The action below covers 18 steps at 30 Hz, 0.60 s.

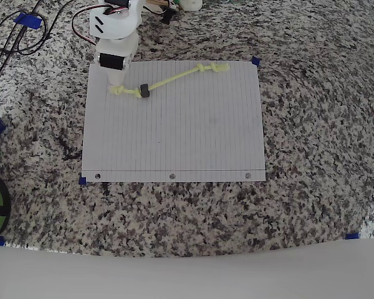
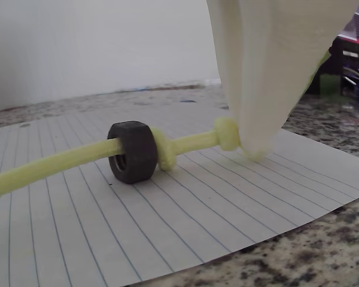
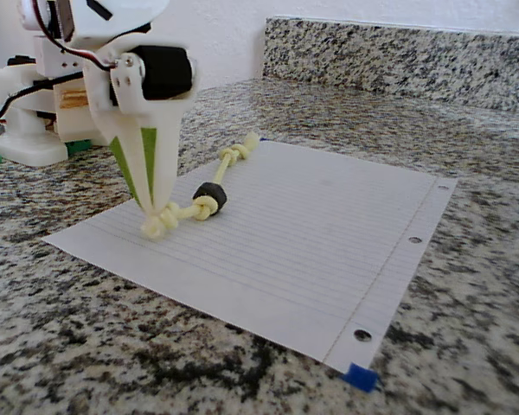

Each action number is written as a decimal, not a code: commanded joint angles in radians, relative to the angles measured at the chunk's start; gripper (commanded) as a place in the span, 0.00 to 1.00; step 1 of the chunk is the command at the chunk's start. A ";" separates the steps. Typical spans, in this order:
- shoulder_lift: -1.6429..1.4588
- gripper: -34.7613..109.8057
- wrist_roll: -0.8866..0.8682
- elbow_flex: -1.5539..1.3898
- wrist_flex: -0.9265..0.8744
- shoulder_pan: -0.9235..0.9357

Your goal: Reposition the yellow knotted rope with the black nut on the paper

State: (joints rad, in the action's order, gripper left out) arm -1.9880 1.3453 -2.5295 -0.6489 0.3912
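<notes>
Yellow knotted rope (image 1: 174, 78): limp, light cord; black nut (image 1: 144, 90) may slide. Lies diagonally across the paper (image 1: 174, 134), far-left area. Best hold: end knot. Claw (image 3: 158, 210) at left end knot.

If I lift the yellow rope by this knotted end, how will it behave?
Probably floppy: the yellow knotted rope lies slack across the paper, so the far end should trail. The black nut is threaded on and stopped by a knot, so it may weigh that end down. The gripper is at the end knot.
</notes>
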 commanded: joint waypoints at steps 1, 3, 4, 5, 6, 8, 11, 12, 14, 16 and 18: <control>-0.072 0.24 0.005 0.025 -0.049 -0.006; -0.126 0.24 -0.002 -0.009 -0.074 0.002; -0.160 0.24 -0.003 -0.035 -0.080 0.008; -0.199 0.24 -0.003 -0.063 -0.092 0.011; -0.247 0.24 -0.005 -0.100 -0.100 0.011; -0.362 0.24 -0.014 -0.192 -0.109 -0.005; -0.535 0.24 -0.031 -0.325 -0.127 -0.078; -0.572 0.24 -0.032 -0.344 -0.158 -0.112; -0.600 0.24 -0.046 -0.348 -0.215 -0.189; -0.597 0.24 -0.097 -0.337 -0.233 -0.255; -0.575 0.24 -0.173 -0.321 -0.247 -0.322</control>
State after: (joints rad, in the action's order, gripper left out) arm -2.5556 1.2609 -2.8716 -0.8744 0.1534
